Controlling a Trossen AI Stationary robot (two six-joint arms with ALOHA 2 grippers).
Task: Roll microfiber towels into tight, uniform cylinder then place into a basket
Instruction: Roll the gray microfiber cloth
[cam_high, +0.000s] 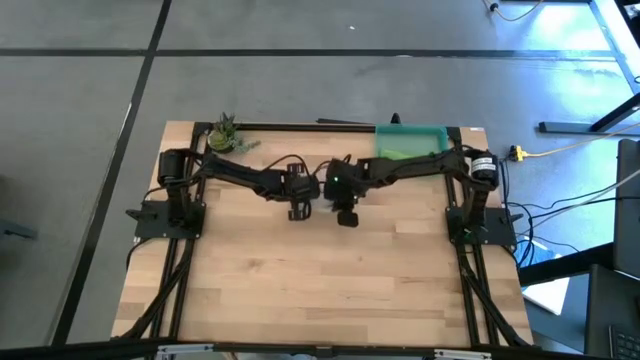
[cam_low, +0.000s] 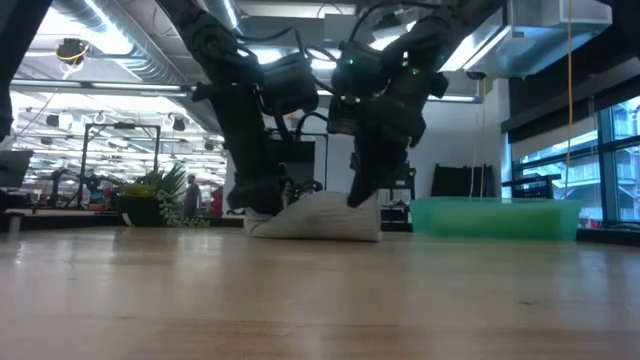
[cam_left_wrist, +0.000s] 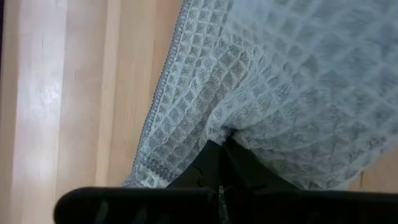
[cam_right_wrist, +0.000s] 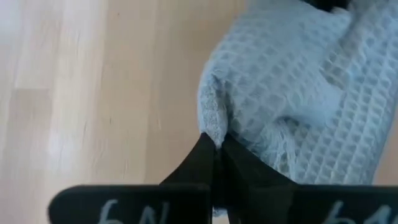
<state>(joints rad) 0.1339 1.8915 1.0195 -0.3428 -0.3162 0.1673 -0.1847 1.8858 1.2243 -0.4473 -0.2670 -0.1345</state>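
Both pincers, left gripper (cam_left_wrist: 221, 144) and right gripper (cam_right_wrist: 214, 142), are pinched shut on the light grey waffle-weave towel (cam_low: 318, 218), bunched mid-table on pale wood; the teal plastic basket (cam_low: 495, 217) sits behind.

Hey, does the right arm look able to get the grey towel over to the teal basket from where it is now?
Probably yes. The right gripper is shut on the grey towel, and the basket sits on that arm's side with bare table between. But the left gripper also pinches the towel.
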